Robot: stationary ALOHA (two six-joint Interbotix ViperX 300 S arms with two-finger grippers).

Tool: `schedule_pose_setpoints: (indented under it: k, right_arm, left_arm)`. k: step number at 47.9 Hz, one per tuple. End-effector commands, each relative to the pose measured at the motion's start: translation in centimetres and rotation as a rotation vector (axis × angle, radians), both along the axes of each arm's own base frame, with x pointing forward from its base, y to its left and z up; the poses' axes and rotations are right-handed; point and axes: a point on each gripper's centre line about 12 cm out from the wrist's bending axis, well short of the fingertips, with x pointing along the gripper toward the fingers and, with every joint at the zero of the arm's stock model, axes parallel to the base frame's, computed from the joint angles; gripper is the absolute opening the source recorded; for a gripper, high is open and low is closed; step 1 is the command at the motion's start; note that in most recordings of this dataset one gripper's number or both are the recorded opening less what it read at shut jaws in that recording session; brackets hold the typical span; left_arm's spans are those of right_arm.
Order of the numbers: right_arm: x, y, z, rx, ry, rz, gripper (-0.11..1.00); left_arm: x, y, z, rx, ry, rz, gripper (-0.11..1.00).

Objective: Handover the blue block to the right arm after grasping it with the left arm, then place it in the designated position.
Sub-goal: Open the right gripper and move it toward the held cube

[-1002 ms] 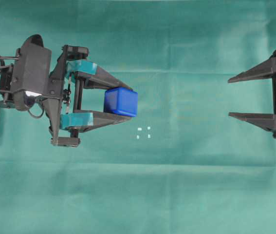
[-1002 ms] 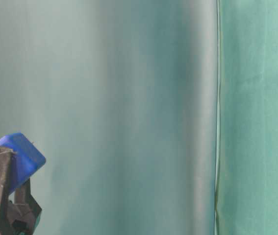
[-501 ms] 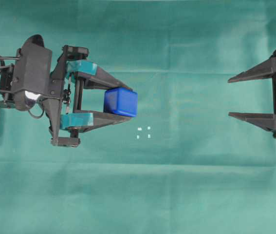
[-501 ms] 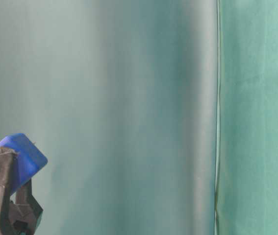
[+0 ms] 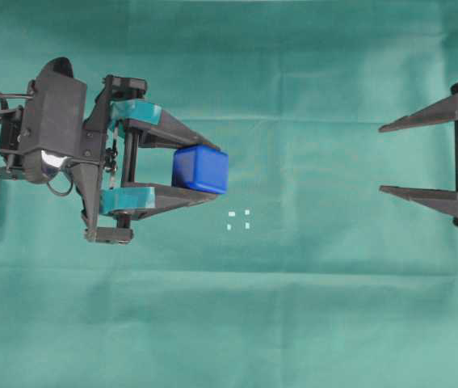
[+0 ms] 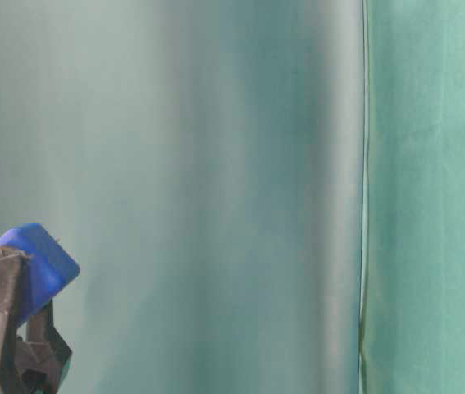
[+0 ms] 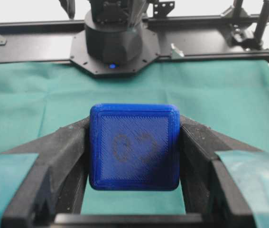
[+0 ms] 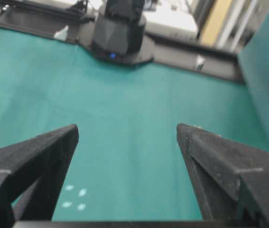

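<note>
- Left gripper (image 5: 204, 171) is closed partway on the blue block (image 5: 201, 168); teal-taped fingers (image 7: 63, 156) press both side faces, block sits near the tips.
- Left wrist view confirms it: the block (image 7: 134, 146) is wedged between the jaws, its faintly marked face turned back toward the camera, green cloth (image 7: 229, 104) beyond it.
- Table-level view shows the block (image 6: 39, 263) tilted and up off the surface, so it's lifted, not resting.
- Right gripper (image 5: 382, 158) is spread wide and empty, pointing at the left one from well apart; nothing between its fingers (image 8: 30, 161) in its own wrist view.
- Small white marks (image 5: 239, 220) lie on the cloth just ahead of and slightly to one side of the left fingertips; probably the designated spot, can't be sure.
- Progress, my read: grasp and lift by the left arm done.
- Left to do: close the gap between the two tools, right clamps on, left lets go, then right sets the block down at the marks. Roughly a third through.
</note>
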Motion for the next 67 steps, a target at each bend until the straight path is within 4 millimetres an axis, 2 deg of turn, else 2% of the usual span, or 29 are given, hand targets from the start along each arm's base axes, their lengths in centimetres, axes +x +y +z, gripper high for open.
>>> schedule_pose_setpoints:
  k: [1, 9, 17, 38, 67]
  right_arm:
    - [0.4, 0.2, 1.8, -0.07, -0.041, 0.017, 0.93]
    - [0.6, 0.5, 3.4, -0.26, -0.078, 0.044, 0.93]
    - [0.6, 0.8, 4.2, -0.475, -0.1, 0.066, 0.93]
    - [1.0, 1.4, 3.9, -1.09, -0.108, 0.139, 0.92]
    - [1.5, 1.4, 4.1, -1.103, -0.106, 0.143, 0.92]
  left_arm:
    - [0.0, -0.1, 1.1, -0.005, -0.032, -0.001, 0.47]
    - [0.0, -0.1, 1.1, -0.007, -0.03, 0.0, 0.47]
    - [0.0, 0.0, 1.0, -0.009, -0.027, 0.0, 0.47]
    - [0.0, -0.1, 1.1, -0.009, -0.027, 0.0, 0.47]
    - [0.0, 0.0, 1.1, -0.009, -0.027, 0.001, 0.47]
